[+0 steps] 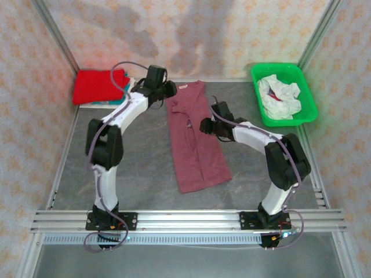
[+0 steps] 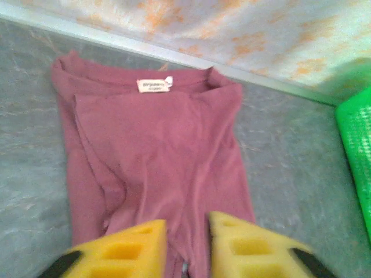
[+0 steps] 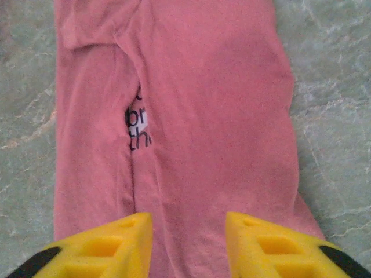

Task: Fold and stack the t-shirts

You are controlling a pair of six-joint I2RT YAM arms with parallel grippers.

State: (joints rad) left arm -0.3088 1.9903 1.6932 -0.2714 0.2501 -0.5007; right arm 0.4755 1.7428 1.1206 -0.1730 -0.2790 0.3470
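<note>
Lying lengthwise on the table [image 1: 139, 168], the maroon tee [image 1: 197, 145] is folded into a long narrow strip, collar at the far end and hem toward the arm bases. Its neck label [image 2: 154, 85] faces up just inside the collar, and a sliver of white print with dark letters [image 3: 137, 124] peeks out from the fold running down the middle.

The left gripper [image 1: 167, 90] hovers at the tee's far left corner, beside the collar. In the left wrist view, its yellow fingers [image 2: 124, 249] stand a narrow gap apart above the cloth, with nothing seen pinched between them. The right gripper [image 1: 204, 125] sits at the strip's right edge, about midway along. Its fingers [image 3: 261, 246] are parted more widely over the maroon cloth and hold nothing.

A folded red tee [image 1: 95, 86] rests in the far left corner, with a teal edge [image 1: 116, 101] showing beneath it. At the far right, a green basket [image 1: 277, 66] holds a crumpled white tee [image 1: 278, 95].
</note>
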